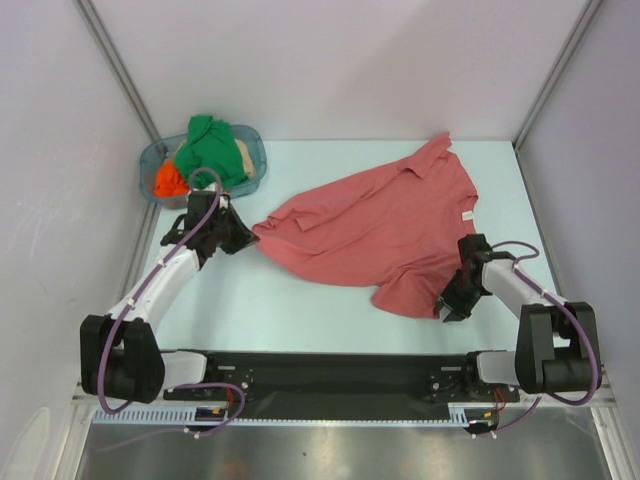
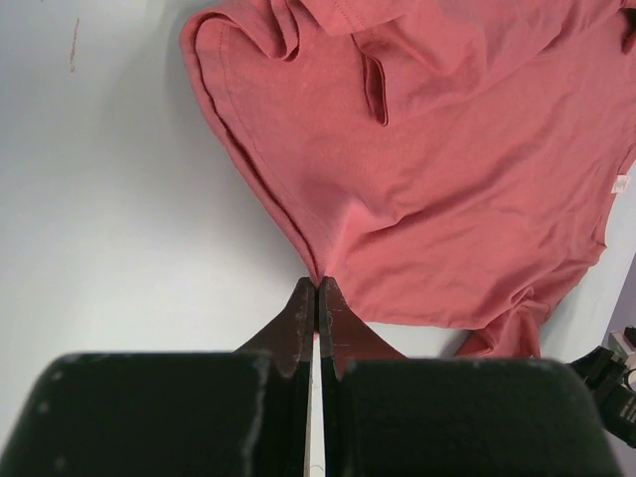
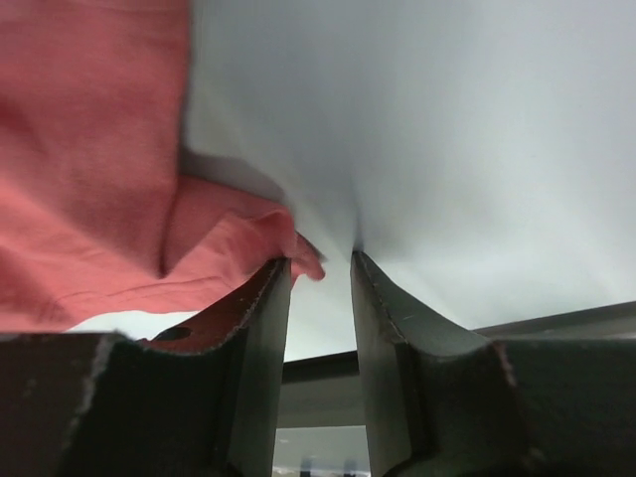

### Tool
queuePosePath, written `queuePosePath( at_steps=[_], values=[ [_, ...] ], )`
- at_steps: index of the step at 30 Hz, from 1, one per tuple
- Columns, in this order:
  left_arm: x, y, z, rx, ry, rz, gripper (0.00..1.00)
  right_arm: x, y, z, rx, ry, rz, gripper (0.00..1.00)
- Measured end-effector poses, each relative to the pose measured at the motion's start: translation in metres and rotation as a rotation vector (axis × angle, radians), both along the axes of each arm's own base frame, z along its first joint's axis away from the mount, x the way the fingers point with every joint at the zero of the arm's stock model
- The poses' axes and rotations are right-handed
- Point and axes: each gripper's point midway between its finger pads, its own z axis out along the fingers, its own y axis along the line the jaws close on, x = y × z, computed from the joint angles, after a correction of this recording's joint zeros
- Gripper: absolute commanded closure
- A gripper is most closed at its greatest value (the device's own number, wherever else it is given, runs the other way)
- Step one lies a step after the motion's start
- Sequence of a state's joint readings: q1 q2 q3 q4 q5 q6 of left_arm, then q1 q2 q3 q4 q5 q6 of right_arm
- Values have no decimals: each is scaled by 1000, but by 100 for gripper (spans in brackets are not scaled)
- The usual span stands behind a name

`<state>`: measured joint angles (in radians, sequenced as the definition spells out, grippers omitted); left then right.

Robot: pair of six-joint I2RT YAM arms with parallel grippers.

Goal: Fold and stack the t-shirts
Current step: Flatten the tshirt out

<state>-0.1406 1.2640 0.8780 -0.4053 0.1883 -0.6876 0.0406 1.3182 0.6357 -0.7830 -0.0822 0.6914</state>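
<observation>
Sprawling over the bench [image 1: 300, 310], the red shirt [image 1: 380, 225] lies to the right of the tub [image 1: 148, 158] and nearer the arms than it. It is a soft salmon-red, opened out in a single rumpled layer rather than folded. One sleeve reaches toward the far corner, away from the tub. The end closest to the tub is gathered into loose ridges, with a stitched hem running along its edge. The near corner farthest from the tub is bunched and turned under. A small white tag [image 1: 466, 218] sits on the shirt's side away from the tub.

The left hand [image 2: 317, 288] is at the shirt's point nearest the tub. Its fingers [image 2: 333, 318] are pressed together, pinching a peak of red cloth between their tips and drawing the fabric up into a taut crease.

The right hand [image 3: 320, 260] is at the bunched corner farthest from the tub. Its fingers [image 3: 263, 328] are parted, with bare bench showing in the gap. A fold of red cloth lies against the outside of one finger, and a small tip of it reaches that finger's end, but nothing is clamped.

Inside the tub, a green shirt [image 1: 212, 145] is heaped on top and spills over the rim. An orange shirt [image 1: 170, 182] is at the tub's near left, and a beige shirt [image 1: 246, 160] shows on the side toward the red shirt.
</observation>
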Motion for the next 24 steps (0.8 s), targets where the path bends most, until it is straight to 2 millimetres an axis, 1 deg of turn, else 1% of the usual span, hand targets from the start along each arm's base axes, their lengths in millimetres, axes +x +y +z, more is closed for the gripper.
queuePosePath(
  at_steps=[3, 6, 7, 10, 11, 12, 16, 17, 19, 20, 21, 22, 24],
  values=[
    [0, 0, 0, 0, 1, 0, 100, 7, 2, 2, 0, -36, -6, 66],
    [-1, 0, -1, -1, 4, -1, 100, 12, 2, 0, 1, -59, -13, 72],
    [-1, 0, -2, -1, 5, -1, 100, 11, 3, 0, 3, -59, -15, 79],
    [-2, 0, -3, -1, 7, -2, 99, 13, 4, 0, 10, -79, -28, 98],
    [-2, 0, -3, -1, 7, -2, 100, 13, 4, 0, 12, -86, -32, 99],
    [-2, 0, -3, -1, 7, -2, 100, 13, 4, 1, 13, -90, -38, 98],
    [-2, 0, -3, -2, 7, -2, 100, 6, 2, 5, 10, -84, -53, 85],
    [-2, 0, -3, -2, 7, -3, 100, 3, 1, 8, 7, -85, -54, 83],
    [-2, -1, -3, -3, 8, -3, 100, -2, 0, 16, 2, -97, -55, 76],
    [-2, -1, -3, -3, 8, -4, 100, -3, -1, 21, 0, -104, -56, 74],
    [-2, -1, -3, -4, 9, -5, 100, -4, -1, 24, 0, -111, -57, 69],
    [-3, -1, -4, -4, 10, -5, 100, -4, -2, 27, 0, -117, -59, 66],
    [-4, -1, -6, -4, 15, -5, 100, -4, -2, 30, 0, -119, -56, 65]
  ],
)
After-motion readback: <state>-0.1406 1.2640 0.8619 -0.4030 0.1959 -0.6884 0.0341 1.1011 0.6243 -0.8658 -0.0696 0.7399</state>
